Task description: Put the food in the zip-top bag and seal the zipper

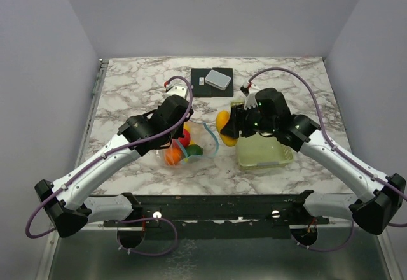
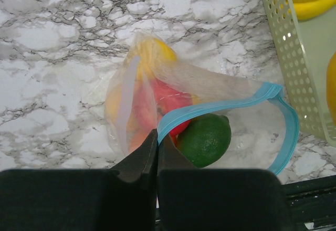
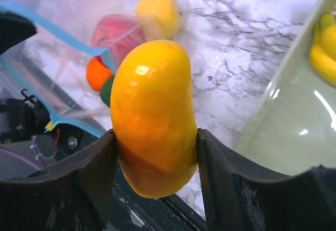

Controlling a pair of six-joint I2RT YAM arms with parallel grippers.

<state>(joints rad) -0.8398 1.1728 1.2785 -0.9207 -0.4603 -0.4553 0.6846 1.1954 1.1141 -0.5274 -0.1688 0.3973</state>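
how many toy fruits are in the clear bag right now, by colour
yellow fruit: 2
red fruit: 1
orange fruit: 1
green fruit, at the mouth: 1
total in the zip-top bag: 5
not counted: the yellow-orange fruit held in the right gripper, outside the bag
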